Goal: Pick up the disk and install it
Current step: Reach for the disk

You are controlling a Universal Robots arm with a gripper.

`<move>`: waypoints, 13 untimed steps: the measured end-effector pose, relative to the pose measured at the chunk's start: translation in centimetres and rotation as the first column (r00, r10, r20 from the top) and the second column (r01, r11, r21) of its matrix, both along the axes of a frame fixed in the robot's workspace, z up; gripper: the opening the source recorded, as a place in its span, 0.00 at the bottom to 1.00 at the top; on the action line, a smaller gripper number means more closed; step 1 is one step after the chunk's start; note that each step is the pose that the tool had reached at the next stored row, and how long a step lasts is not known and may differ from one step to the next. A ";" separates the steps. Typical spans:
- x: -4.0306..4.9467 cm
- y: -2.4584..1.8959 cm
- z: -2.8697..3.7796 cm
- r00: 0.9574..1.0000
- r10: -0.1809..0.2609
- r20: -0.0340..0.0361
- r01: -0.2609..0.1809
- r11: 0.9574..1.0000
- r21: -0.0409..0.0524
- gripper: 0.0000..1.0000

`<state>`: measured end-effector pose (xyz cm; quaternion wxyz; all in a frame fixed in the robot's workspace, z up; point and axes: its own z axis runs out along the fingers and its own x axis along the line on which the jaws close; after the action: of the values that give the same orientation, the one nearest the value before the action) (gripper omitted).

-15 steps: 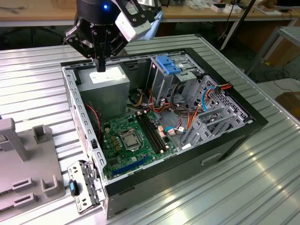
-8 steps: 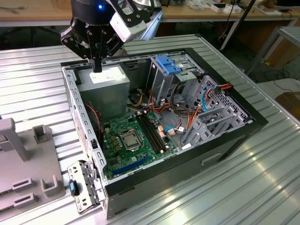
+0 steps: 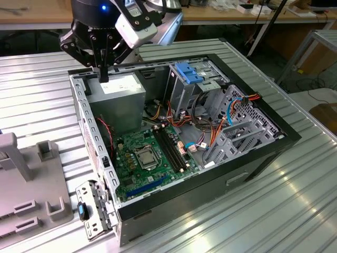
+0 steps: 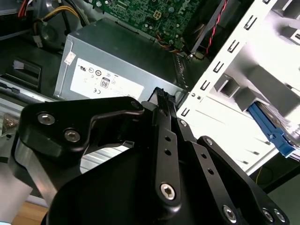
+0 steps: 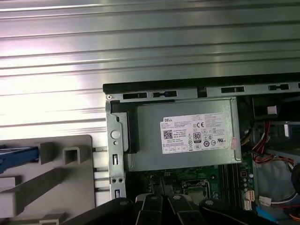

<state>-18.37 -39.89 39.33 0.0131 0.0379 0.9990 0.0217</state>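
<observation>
The disk [image 5: 18, 157] is seen by its blue carrier edge in the first wrist view. It lies in a grey holder [image 5: 70, 183] on the table [image 3: 42, 89], just beside the computer case [image 3: 263, 153]. In the exterior view the holder sits at about nine o'clock from the case. The claw [image 3: 103, 76] hangs closed and empty at eleven o'clock, above the power supply [image 3: 116, 97]. The pick-up is judged not yet made. A grasp calls for the claw to be opened and squared over the carrier.

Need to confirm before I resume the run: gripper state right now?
gripper: closed, fingers pressed together, holding nothing, over the power supply.
</observation>
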 end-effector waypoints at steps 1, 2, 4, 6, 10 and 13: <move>-0.11 0.00 0.00 1.000 0.000 0.000 0.000 1.000 0.000 0.11; -0.22 0.00 0.00 1.000 0.000 0.000 0.000 1.000 0.000 0.11; -0.46 0.00 0.00 1.000 0.000 0.000 0.000 1.000 0.000 0.11; -0.77 0.00 0.00 1.000 0.000 0.000 0.000 1.000 0.000 0.11; -1.41 0.00 0.00 1.000 0.000 0.000 0.000 1.000 0.000 0.11; -2.08 0.00 0.00 1.000 0.000 0.000 0.000 1.000 0.000 0.11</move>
<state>-20.45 -39.89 39.34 0.0130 0.0379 0.9990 0.0217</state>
